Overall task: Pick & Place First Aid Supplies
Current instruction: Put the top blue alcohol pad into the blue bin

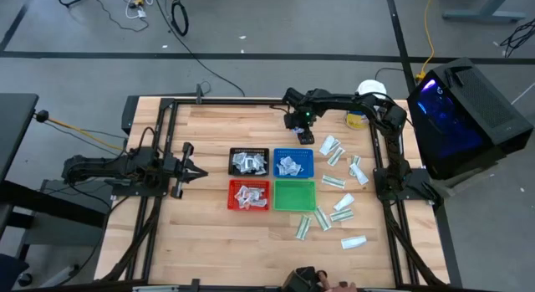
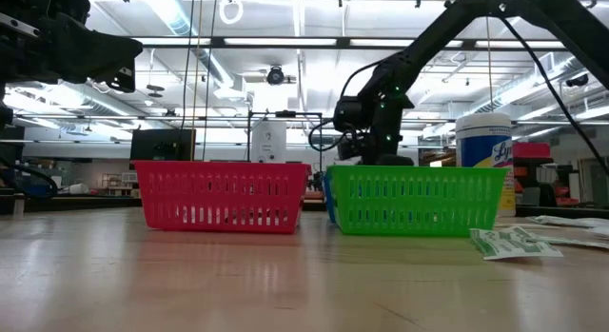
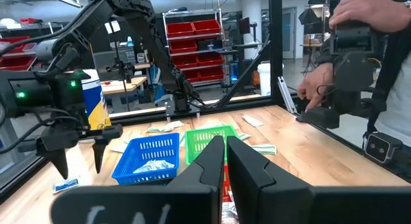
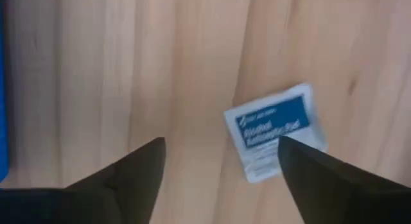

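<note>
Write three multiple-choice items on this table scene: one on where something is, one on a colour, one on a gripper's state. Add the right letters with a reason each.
1. Where is the right gripper?
A. Over the red tray
B. Above the bare wood just beyond the blue tray's far edge
C. Parked at the table's left side

2. Which tray holds no packets?
A. The green tray
B. The black tray
C. The blue tray

3. How do the right gripper's fingers stand?
A. Shut on a packet
B. Shut on nothing
C. Open, with a white-and-blue packet lying on the wood below

Answers:
1 B, the high view shows it past the blue tray's far edge, while the left gripper is the one at the left.
2 A, the high view shows its green floor bare, the others hold packets.
3 C, the right wrist view shows the fingers spread apart and the packet flat on the table.
</note>
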Motion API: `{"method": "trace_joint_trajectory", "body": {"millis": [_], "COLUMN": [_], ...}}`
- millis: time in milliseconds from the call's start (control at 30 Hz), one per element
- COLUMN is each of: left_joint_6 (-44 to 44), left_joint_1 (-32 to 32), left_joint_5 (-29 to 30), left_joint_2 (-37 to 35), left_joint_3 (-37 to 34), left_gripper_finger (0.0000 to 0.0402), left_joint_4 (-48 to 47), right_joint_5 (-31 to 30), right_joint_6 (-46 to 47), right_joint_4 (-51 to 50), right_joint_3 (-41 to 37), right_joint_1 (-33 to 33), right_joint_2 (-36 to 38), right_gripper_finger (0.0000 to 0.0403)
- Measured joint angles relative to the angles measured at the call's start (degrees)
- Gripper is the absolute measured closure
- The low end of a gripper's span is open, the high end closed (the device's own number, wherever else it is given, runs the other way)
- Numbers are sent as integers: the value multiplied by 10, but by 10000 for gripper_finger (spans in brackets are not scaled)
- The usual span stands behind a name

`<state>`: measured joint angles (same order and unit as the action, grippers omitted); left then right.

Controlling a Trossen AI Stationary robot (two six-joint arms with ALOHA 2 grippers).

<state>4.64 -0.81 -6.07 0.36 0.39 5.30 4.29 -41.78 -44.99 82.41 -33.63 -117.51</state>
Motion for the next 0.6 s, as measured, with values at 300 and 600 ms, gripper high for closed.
{"method": "trace_joint_trajectory", "body": {"millis": [300,600], "left_joint_6": [0,0], "left_joint_1": [0,0], "left_joint_5": [0,0], "left_joint_2": [0,0], "left_joint_3": [0,0], "left_gripper_finger": [376,376], "left_joint_4": [0,0], "right_joint_5": [-10,-23], "right_joint_6": [-25,-125], "right_joint_4": [17,19], "right_joint_3": [9,21], "right_joint_1": [-1,-20], "right_joint_2": [4,4], "right_gripper_finger": [46,42]}}
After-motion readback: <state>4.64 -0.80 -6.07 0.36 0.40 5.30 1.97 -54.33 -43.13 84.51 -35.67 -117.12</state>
